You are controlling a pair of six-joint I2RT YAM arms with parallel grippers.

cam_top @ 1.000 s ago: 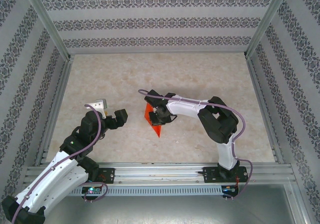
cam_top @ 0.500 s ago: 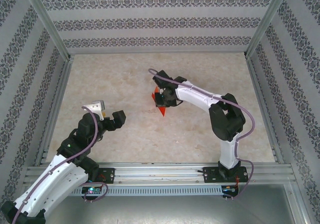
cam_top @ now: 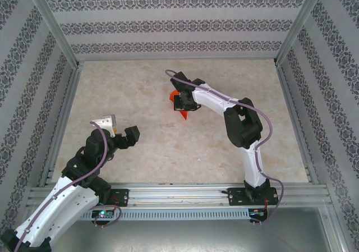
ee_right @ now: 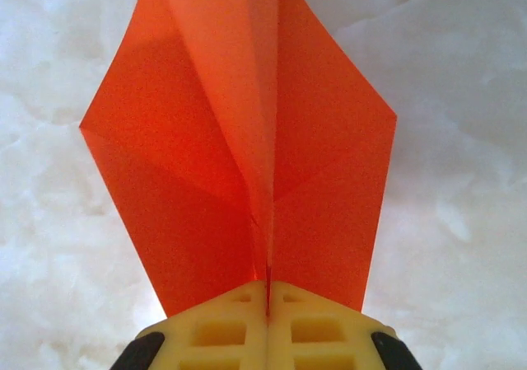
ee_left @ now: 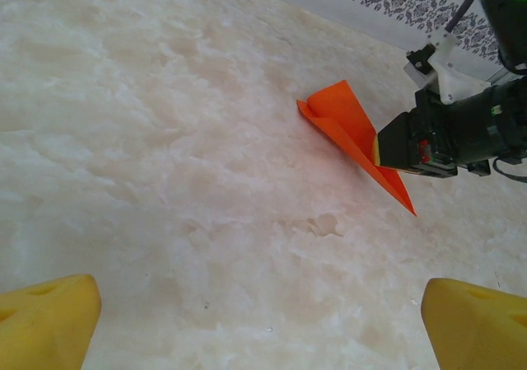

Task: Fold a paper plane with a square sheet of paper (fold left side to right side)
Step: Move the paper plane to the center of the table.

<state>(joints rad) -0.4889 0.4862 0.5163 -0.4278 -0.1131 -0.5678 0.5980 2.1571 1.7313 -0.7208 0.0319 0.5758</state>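
The square sheet of paper is folded into a pointed orange-red paper plane, held over the middle of the table. My right gripper is shut on its centre crease. In the right wrist view the yellow pads meet on the fold and the paper plane spreads two wings away from them. The left wrist view shows the paper plane with its tip pointing down-right, pinched by the right gripper. My left gripper stands open near the left front, apart from the paper, with nothing between its yellow fingertips.
The table is pale marbled stone, boxed in by patterned walls on three sides and a metal rail along the near edge. Bare tabletop lies between the two grippers.
The right arm has carried the paper plane away from the near edge and slightly right, its jaws closing tight on the crease. The left arm has drawn back a little, still open.
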